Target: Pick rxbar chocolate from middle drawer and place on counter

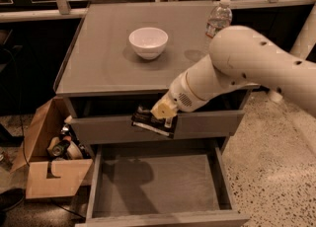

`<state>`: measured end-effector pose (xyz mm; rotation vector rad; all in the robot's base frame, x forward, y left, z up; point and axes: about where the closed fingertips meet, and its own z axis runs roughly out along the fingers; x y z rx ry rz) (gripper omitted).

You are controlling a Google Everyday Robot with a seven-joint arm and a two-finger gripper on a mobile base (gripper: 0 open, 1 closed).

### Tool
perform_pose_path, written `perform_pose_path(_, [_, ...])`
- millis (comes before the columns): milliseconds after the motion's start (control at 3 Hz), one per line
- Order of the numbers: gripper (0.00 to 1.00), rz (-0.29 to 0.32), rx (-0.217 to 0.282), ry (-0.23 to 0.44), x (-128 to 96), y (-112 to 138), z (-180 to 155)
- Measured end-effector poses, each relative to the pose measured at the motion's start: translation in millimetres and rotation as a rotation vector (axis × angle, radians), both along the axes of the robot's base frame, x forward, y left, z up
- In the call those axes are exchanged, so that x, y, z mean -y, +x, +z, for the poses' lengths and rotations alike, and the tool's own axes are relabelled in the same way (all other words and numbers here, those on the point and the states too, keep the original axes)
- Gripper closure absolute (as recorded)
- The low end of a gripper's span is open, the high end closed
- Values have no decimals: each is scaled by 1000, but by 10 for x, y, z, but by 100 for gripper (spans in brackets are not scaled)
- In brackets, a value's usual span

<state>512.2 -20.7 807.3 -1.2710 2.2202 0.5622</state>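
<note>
Cream hand (163,114) at 6 o'clock of white bowl (148,42), gripping black rxbar chocolate (148,121) w/ pale lettering. Grey table (98,65), grey middle drawer (158,186), speckled floor (276,167).

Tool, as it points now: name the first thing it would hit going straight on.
The tool, shut on the rxbar chocolate, points down-left. It would likely meet the left wall of the middle drawer first, though depth is unclear.

jaws holding rxbar chocolate (149,121) above middle drawer (163,185), just before counter (106,68).
</note>
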Motion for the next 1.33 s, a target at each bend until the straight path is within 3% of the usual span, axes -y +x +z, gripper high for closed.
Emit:
perform_pose_path(333, [100,11,49,4,-24,167,399])
perform_pose_path(667, [100,12,44,-3,-36,200,435])
perform_pose_path(1000, [100,67,95,7,-319,520,1047])
perform_pose_path(1333, [100,65,81,16,-348,596,1062])
